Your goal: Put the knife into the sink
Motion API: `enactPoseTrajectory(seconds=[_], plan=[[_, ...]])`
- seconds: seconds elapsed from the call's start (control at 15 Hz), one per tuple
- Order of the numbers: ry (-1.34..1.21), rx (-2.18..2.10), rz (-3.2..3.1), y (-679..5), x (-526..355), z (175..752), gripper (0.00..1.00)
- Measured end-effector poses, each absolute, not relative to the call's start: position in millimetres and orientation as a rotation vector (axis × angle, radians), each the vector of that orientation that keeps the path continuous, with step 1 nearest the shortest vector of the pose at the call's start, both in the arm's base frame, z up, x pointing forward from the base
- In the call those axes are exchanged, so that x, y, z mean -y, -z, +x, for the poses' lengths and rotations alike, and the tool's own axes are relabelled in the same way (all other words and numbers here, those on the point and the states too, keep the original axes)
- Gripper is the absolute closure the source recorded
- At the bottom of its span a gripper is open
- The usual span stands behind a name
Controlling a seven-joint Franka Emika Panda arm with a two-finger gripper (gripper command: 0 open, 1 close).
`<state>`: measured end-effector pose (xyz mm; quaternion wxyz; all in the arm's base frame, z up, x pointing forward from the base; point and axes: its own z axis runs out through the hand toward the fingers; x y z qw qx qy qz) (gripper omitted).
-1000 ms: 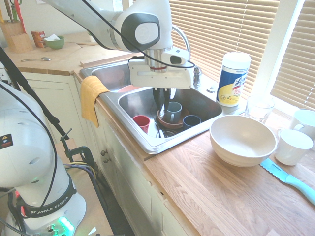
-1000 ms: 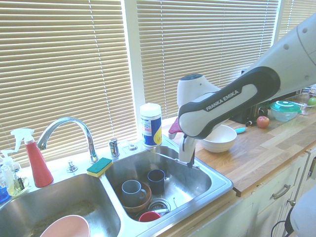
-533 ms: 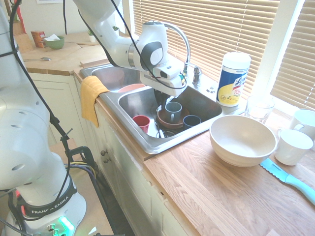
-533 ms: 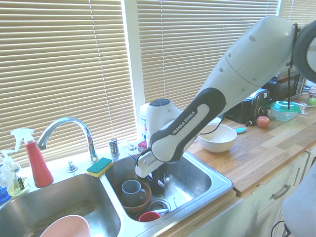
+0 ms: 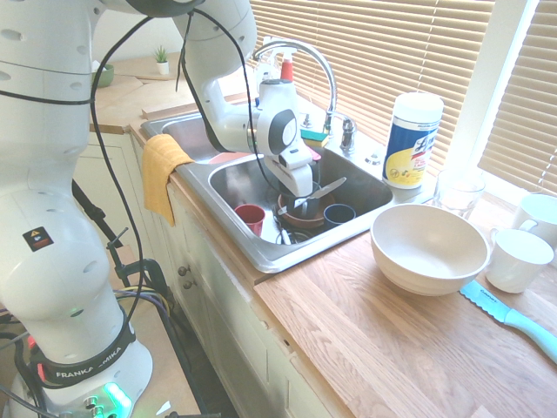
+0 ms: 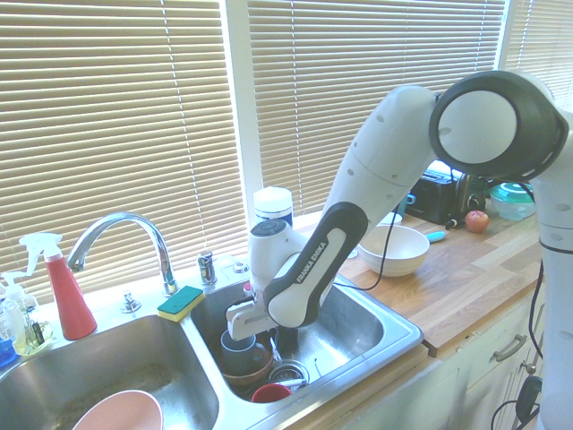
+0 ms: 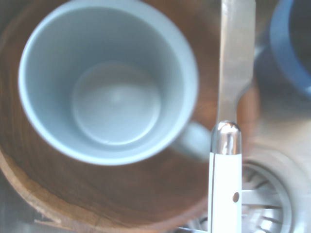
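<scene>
My gripper (image 5: 300, 199) is low inside the right basin of the steel sink (image 5: 258, 252), just above a grey mug (image 6: 236, 350) that stands in a brown wooden bowl (image 5: 298, 218). It is shut on the knife (image 5: 326, 186), whose grey blade sticks out sideways toward the counter. In the wrist view the knife (image 7: 228, 102) runs past the grey mug (image 7: 109, 82), with its whitish handle at the bottom edge and the sink drain (image 7: 265, 196) beneath it. The curved chrome faucet (image 5: 306, 54) rises behind the basins.
A red cup (image 5: 250, 216) and a dark blue cup (image 5: 338, 214) also stand in the right basin. A pink bowl (image 6: 116, 414) lies in the left basin. On the counter are a big white bowl (image 5: 428, 246), a turquoise knife (image 5: 512, 317) and a wipes canister (image 5: 412, 139). A yellow cloth (image 5: 161, 170) hangs over the sink's front.
The arm has swung and the gripper has come down into the right basin over the grey mug. The knife blade now juts out sideways.
</scene>
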<state>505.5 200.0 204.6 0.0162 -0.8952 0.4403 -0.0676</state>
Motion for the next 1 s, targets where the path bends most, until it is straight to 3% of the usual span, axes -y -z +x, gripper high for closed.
enactPoseTrajectory(seconds=[0.73,0.8,1.0], plan=[[0.155,-1.388,-2.793,-165,-176,517,1.00],[0.147,-1.383,-2.799,-161,-174,518,0.00],[0.118,-1.350,-2.811,-159,-172,520,0.00]])
